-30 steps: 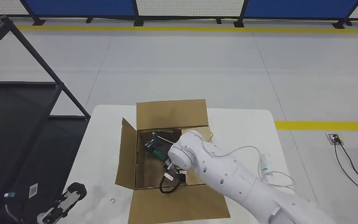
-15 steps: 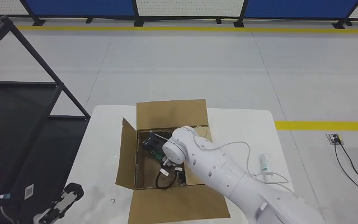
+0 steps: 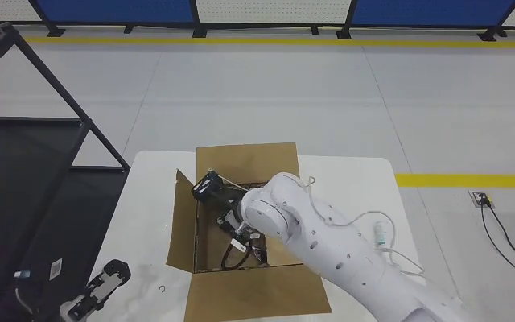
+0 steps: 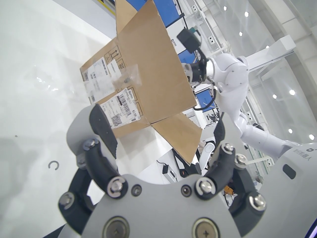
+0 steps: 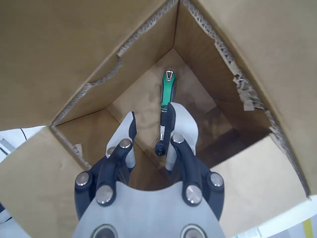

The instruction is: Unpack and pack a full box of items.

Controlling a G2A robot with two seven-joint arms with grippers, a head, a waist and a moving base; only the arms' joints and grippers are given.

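Note:
An open cardboard box [image 3: 248, 163] stands in the middle of the white table [image 3: 149, 209]. On its floor lies a green-handled ratchet wrench [image 5: 168, 92], close to one corner. My right gripper [image 5: 152, 115] hangs open above the box's inside, over the wrench's metal head, with nothing between its fingers. The right arm [image 3: 273, 213] bends over the box from the near right. My left gripper [image 4: 158, 122] is open and holds nothing. It sits low over the table's near left corner [image 3: 105, 290], facing the labelled side of the box [image 4: 148, 63].
A small white bottle [image 3: 381, 235] lies on the table to the right of the box. A small C-shaped ring [image 3: 162, 288] rests on the table near the left gripper. The box's four flaps stand out around the opening. A black frame [image 3: 80, 129] stands left of the table.
The right wrist has risen and turned, so its black camera now rises above the left wall. The left gripper shifted slightly.

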